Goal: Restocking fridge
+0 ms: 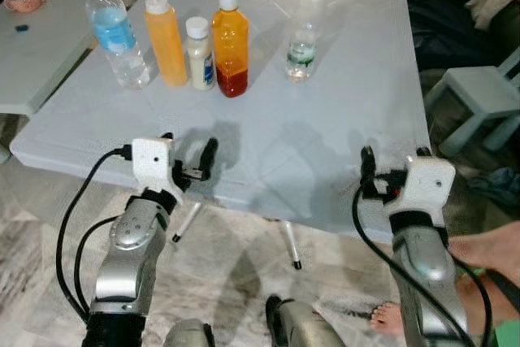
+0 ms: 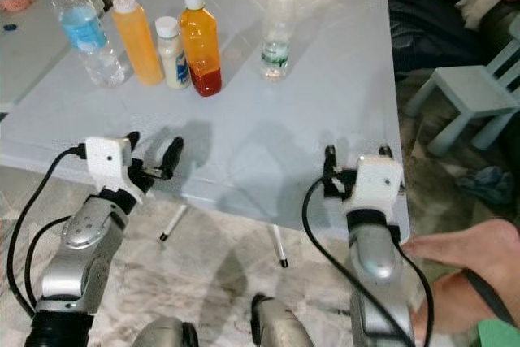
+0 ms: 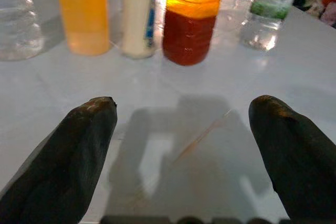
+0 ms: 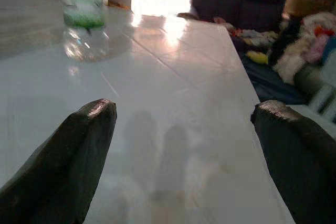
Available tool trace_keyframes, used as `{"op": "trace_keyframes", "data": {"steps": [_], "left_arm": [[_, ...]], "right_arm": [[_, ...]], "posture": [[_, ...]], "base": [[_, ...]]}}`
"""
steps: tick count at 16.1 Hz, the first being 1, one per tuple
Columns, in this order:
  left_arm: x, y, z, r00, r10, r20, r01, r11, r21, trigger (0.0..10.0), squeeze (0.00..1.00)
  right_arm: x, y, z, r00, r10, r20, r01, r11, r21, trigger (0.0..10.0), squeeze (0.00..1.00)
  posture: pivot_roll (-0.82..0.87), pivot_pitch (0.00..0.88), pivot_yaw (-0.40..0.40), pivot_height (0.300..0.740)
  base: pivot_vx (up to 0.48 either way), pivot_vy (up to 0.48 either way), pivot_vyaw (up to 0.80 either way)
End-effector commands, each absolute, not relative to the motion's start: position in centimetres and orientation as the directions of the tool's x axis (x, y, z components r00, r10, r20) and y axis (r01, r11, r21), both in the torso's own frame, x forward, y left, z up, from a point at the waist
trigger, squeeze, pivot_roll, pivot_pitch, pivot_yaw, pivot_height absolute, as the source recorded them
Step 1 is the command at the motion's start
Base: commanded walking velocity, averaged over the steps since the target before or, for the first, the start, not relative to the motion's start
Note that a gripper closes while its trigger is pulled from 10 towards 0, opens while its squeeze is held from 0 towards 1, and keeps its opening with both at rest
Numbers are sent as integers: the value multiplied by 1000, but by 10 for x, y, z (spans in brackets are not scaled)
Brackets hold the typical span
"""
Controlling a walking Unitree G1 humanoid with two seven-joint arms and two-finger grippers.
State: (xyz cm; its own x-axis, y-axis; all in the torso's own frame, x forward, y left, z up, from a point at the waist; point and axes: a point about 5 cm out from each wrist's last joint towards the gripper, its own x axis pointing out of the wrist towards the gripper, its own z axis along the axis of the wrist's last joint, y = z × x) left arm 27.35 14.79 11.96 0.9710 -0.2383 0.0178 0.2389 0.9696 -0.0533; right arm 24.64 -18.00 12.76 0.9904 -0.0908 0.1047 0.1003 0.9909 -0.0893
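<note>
Standing upright in a row at the far side of the white folding table (image 1: 268, 160): blue-label water bottle (image 1: 114, 30), orange squeeze bottle (image 1: 165, 38), small white bottle (image 1: 199, 54), amber juice bottle (image 1: 230, 45); green-label clear bottle (image 1: 305, 30) standing apart toward the right. Hovering over the near table edge: left gripper (image 1: 188, 160), fingers spread, holding nothing, pointing toward the juice bottle. Hovering likewise: right gripper (image 1: 394, 164), fingers spread, empty. Showing at the lower right: a person's bare foot (image 1: 483, 253).

Daylight is streaming from beyond the counter (image 1: 341, 103), glaring on its far edge; soft pincer shadows are falling away from the camera, wrist views blurring.
</note>
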Motion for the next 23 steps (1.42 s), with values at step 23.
{"op": "trace_keyframes", "data": {"steps": [23], "left_arm": [[265, 179, 116, 986, -166, -17, 166, 986, 30, 10000, 0]], "right_arm": [[282, -192, 159, 980, -13, 199, 50, 982, -181, 10000, 0]], "posture": [[-10, 181, -5, 740]], "base": [[153, 0, 0]]}}
